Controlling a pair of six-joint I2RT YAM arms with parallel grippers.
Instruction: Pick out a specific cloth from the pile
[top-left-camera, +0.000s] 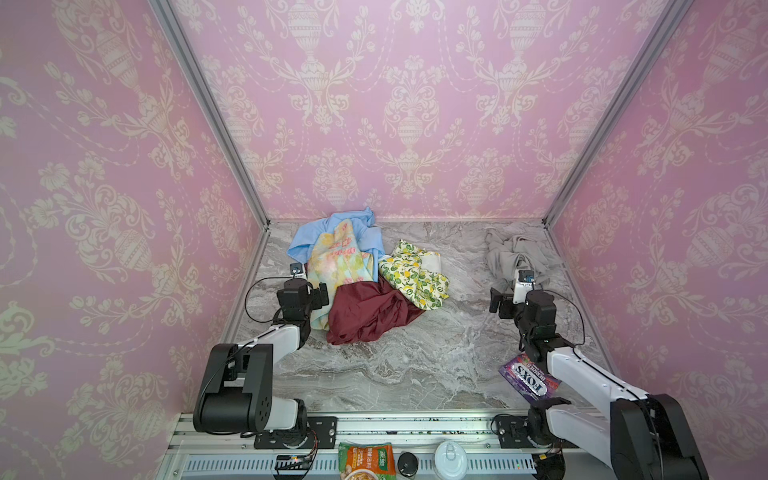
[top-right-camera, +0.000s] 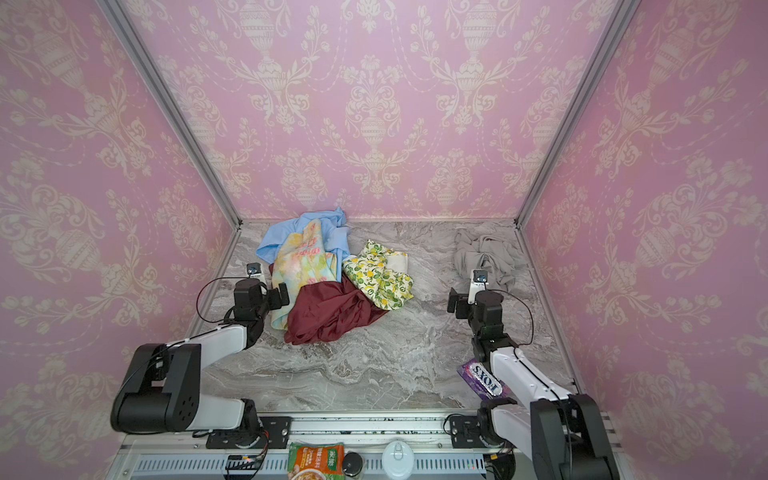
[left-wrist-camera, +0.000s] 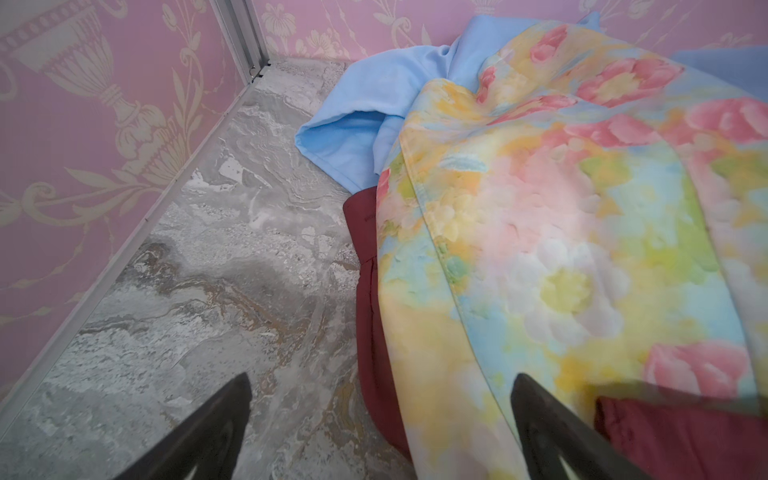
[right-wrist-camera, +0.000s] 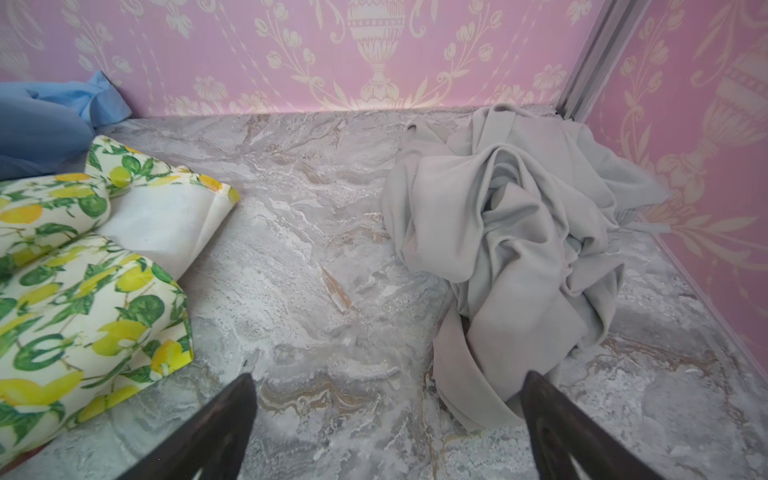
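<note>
The cloth (top-left-camera: 517, 255) (top-right-camera: 484, 253) (right-wrist-camera: 511, 232), plain light grey and crumpled, lies alone in the back right corner, apart from the pile (top-left-camera: 353, 274) (top-right-camera: 324, 274). That pile holds a light blue cloth (top-left-camera: 307, 237), a pastel floral one (left-wrist-camera: 561, 249), a shiny maroon one (top-left-camera: 365, 311) and a lemon-print one (right-wrist-camera: 83, 291). My right gripper (top-left-camera: 517, 291) (top-right-camera: 473, 293) (right-wrist-camera: 390, 374) is open and empty just in front of the grey cloth, one finger over its near edge. My left gripper (top-left-camera: 307, 289) (top-right-camera: 266, 286) (left-wrist-camera: 382, 376) is open at the pile's left edge, holding nothing.
Pink patterned walls close in the marble table (top-left-camera: 415, 353) on three sides. A purple candy packet (top-left-camera: 525, 378) lies at the front right under the right arm. A snack packet (top-left-camera: 365, 459), a black knob (top-left-camera: 409, 463) and a white lid (top-left-camera: 451, 459) sit on the front rail.
</note>
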